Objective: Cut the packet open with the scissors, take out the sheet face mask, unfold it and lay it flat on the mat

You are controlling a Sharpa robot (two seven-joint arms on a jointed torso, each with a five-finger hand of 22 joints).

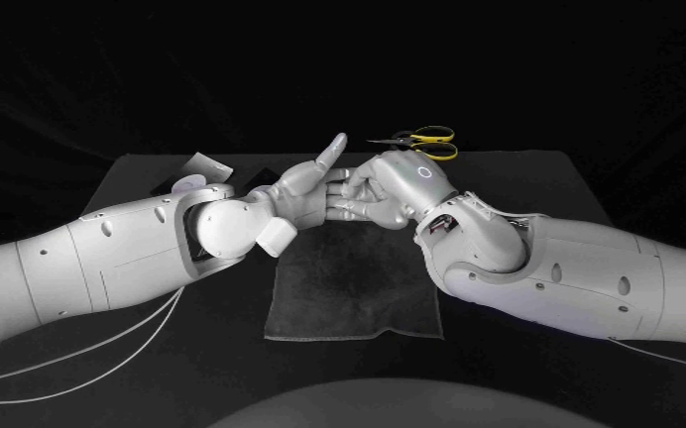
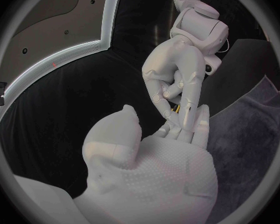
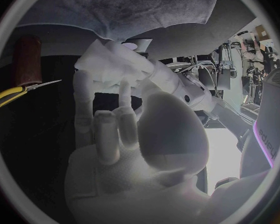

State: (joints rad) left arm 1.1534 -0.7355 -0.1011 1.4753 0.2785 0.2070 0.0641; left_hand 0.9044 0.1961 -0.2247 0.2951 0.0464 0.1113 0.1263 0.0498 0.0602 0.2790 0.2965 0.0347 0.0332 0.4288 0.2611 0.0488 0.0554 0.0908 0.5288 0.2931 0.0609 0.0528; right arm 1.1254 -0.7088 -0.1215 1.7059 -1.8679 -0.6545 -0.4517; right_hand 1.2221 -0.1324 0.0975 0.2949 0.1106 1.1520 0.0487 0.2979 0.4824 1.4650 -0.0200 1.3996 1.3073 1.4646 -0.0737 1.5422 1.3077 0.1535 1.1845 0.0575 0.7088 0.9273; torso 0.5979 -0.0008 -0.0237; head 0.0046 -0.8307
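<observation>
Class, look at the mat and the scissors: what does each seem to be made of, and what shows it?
Mat: seemingly soft grey cloth, matt; fuzzy surface, wavy edges. Scissors: glossy yellow handles, probably plastic; thin blades, likely metal.

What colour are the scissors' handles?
Yellow; the scissors show best in the head view.

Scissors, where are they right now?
In the head view the scissors lie near the far edge of the table, just behind the right hand.
</observation>
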